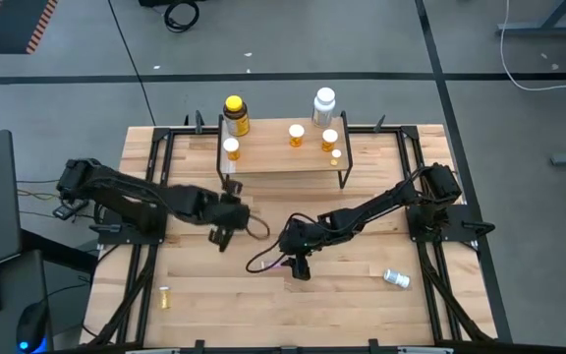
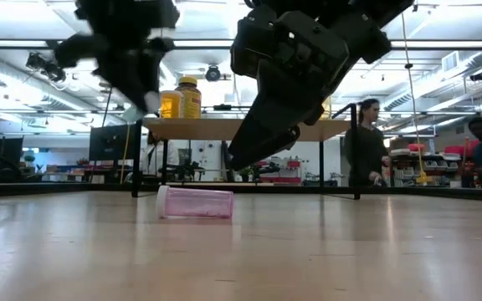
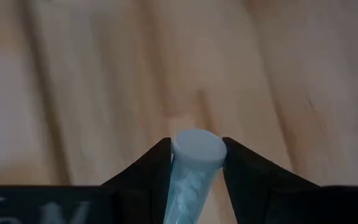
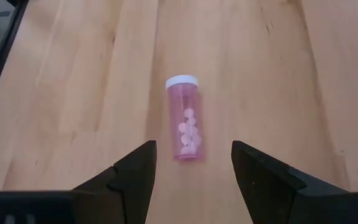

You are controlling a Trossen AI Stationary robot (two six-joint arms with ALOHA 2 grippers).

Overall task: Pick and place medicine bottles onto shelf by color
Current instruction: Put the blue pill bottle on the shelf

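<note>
Trouble looks likeliest at the right gripper [image 4: 192,171], partly open and empty above the small pink white-capped vial [image 4: 184,119] lying on the tabletop: that round plastic could roll, while the left gripper [image 3: 196,171] pinches a teal vial [image 3: 193,165].

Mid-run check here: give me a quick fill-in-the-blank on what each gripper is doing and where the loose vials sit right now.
1. The left gripper is shut on a small ____ -coloured vial.
2. The pink vial lies on its ____ on the tabletop, in front of the open right gripper.
3. The big yellow bottle stands on the ____.
4. Between the shelf's legs, the low view shows a ____ standing in the room behind.

Missing words: teal; side; shelf; person
</note>
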